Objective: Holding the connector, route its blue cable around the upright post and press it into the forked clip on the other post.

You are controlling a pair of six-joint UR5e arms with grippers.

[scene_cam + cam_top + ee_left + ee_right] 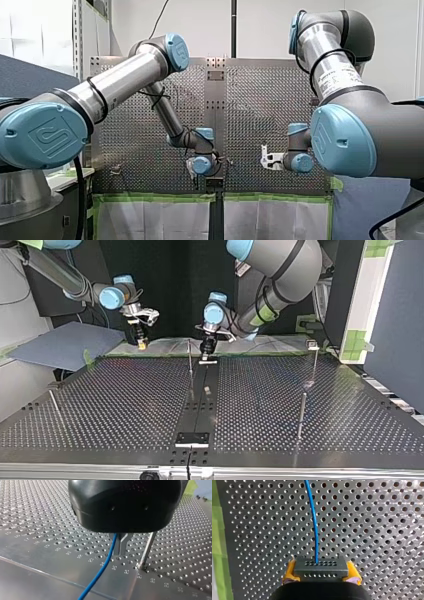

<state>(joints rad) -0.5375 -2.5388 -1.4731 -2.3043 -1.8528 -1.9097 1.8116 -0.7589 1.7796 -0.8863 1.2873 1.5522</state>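
Note:
In the right wrist view my right gripper [321,568] is shut with its yellow pads [290,570] on a grey connector [321,564]. The blue cable [314,522] leaves the connector and runs straight ahead over the perforated table. In the left wrist view my left gripper [121,551] has its metal fingers [124,545] shut low over the table, and the blue cable [100,571] comes out at their side. An upright post [147,551] stands just beside these fingers. In the top view my left gripper [207,355] is next to that post [190,360]. A clip-topped post [313,357] stands at that view's right.
Two more thin posts [301,415] [55,407] stand on the perforated table [125,405] nearer the top view's camera. A black strip [200,405] runs down the table's middle. Green tape [155,198] lines the table's edge in the front view. A grey sheet [60,345] lies off the table's corner.

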